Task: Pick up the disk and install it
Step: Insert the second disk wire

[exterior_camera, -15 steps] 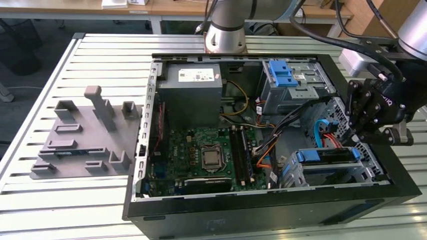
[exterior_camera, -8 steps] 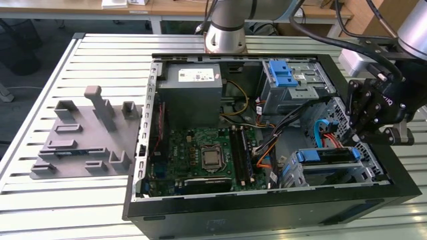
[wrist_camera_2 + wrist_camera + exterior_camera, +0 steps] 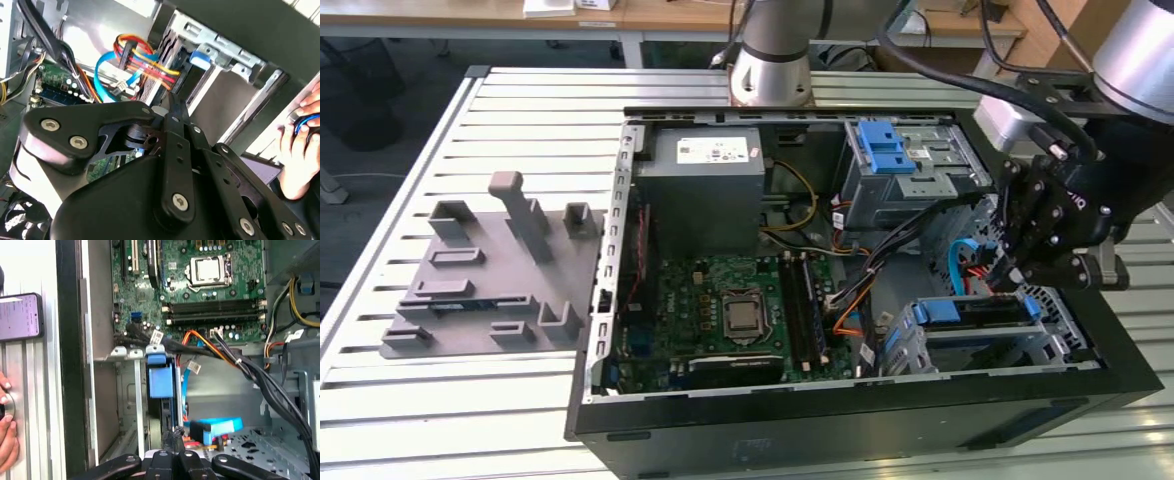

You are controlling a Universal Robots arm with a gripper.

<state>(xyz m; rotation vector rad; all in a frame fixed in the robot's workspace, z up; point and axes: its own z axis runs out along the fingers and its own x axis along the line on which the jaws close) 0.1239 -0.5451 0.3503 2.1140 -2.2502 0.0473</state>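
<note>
Your black gripper's fingers sit together, nothing visible between them, just beside the silver metal disk in its blue plastic bracket. You see the disk seated on edge in the lower bay of the open black computer case on the slatted metal worktop.

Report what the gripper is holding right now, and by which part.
Nothing: in the second wrist view the gripper is shut with nothing between its fingers. The disk sits slotted inside the case.
</note>
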